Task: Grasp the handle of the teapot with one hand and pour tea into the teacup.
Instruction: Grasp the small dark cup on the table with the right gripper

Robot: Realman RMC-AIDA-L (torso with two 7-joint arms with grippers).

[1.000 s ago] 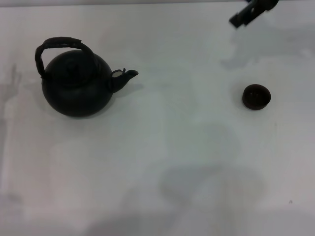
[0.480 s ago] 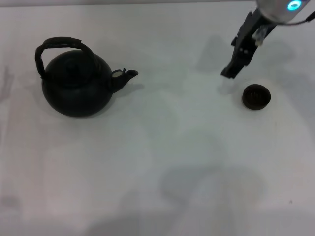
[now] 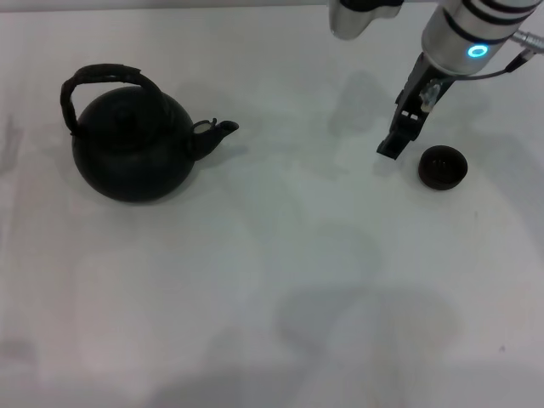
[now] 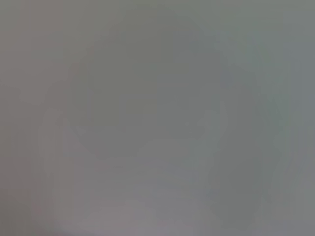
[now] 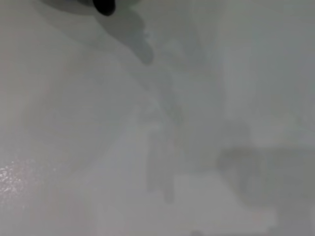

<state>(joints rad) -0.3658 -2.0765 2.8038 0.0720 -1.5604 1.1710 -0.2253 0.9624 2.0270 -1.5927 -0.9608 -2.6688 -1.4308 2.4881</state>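
On the white table (image 3: 280,280), the head view sets the teapot (image 3: 132,153) far to the left, upright, its lid on, its short spout pointing right toward the middle. The handle (image 3: 98,78) arches over the pot's top, tipped a little toward the left side, with nothing touching it.

Well apart, on the right side of the table, stands the teacup (image 3: 442,167) — small, round, dark, upright. Just beside it, on its left, the right gripper (image 3: 393,146) reaches down from the top edge on a silver arm bearing a lit blue ring. Its dark tip hangs near the cup without touching it. Whether its fingers are spread or closed cannot be told from this angle, and nothing is seen in its hold.

The right wrist view adds little: bare table with soft shadows, and one dark rounded tip (image 5: 104,6) at the frame's edge — the end of the pot's spout; no cup appears there.

The left wrist view shows only a blank grey field; the left gripper appears in no picture.
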